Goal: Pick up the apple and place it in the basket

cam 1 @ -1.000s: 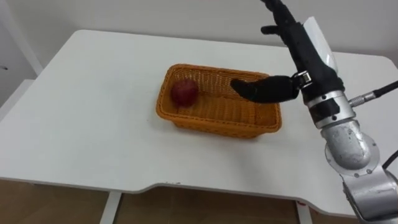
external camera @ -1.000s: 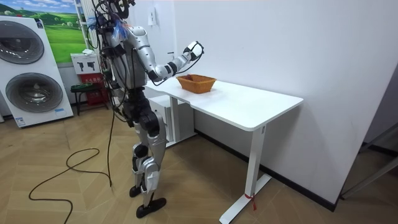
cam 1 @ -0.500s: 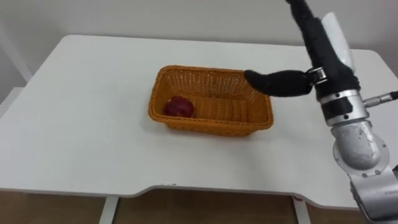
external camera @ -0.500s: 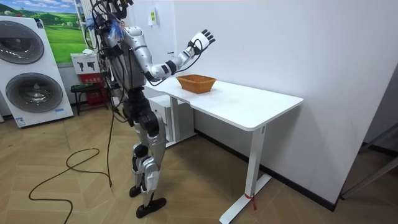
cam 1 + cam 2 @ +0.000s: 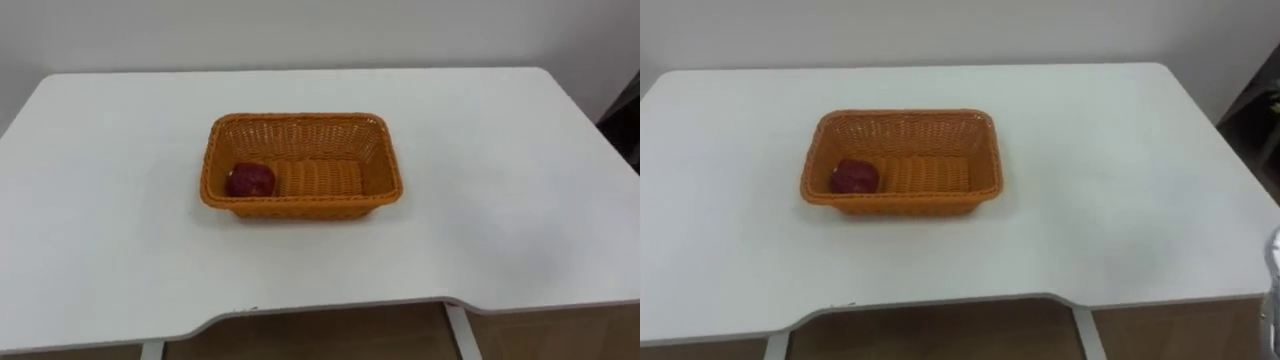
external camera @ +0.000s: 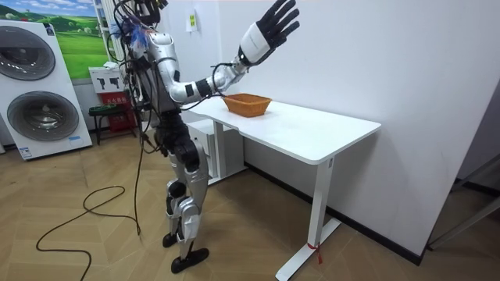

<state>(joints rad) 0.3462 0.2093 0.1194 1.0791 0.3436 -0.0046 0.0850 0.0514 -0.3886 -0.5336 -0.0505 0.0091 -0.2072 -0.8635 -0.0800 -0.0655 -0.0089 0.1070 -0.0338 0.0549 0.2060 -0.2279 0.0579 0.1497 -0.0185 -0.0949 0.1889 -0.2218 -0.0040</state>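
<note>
A dark red apple [image 5: 250, 180] lies in the left end of an orange wicker basket [image 5: 300, 206] that stands on the white table [image 5: 500, 200]. The right eye view has the same apple [image 5: 854, 177] and basket [image 5: 902, 203]. In the room view I stand at the table's long front side, and the basket [image 6: 247, 104] is in front of me. My right hand [image 6: 269, 28] is raised high above the basket, with its fingers spread and nothing in it.
The table's front edge [image 5: 330, 310] runs close below the basket, with a wall right behind the table. Washing machines [image 6: 43, 86] and a small dark stool [image 6: 109, 109] stand behind me at the room view's left.
My right hand has risen from just over the basket's right end to high above it and left the eye view. The camera has shifted. The apple stays in the basket.
</note>
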